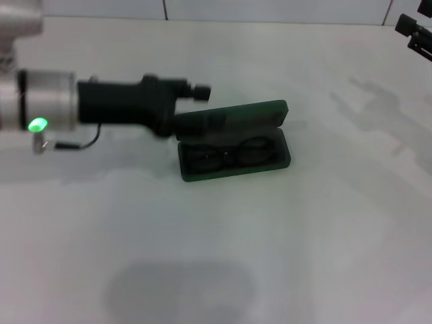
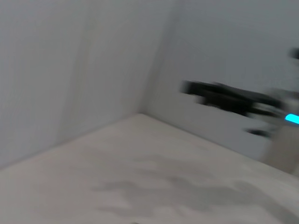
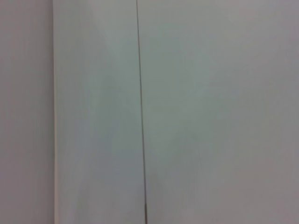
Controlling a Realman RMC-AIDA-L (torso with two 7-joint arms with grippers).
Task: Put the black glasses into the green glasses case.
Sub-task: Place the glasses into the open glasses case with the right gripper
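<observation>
Two task items already together in head view: thin black-framed glasses [image 1: 226, 154] lying inside the tray of the dark green hard hinged glasses case [image 1: 283, 156], lid up, out on the white table [image 1: 304, 243]. Looks like placement done, lid not closed. Left gripper [image 1: 200, 90] stretched in from the left, just beside the back-left corner of the lid (touching or apart: cannot tell). Fingers on it open, and nothing seen held. Right gripper [image 1: 415, 35] parked at the far right, well apart from the case; its fingers part open. Risks from here, as a judgement: left arm sweeping sideways could clip the raised lid, slamming it on a temple arm or shoving the whole case across the table; glasses seated crooked could jam a later lid close. Cause of the first risk: low clearance beside the lid. Views: only head view shows case and glasses. Left wrist view gives bare table, wall corner and the other arm [image 2: 233, 99] far off. Right wrist view shows plain wall panel with a seam [image 3: 140, 116], nothing else.
</observation>
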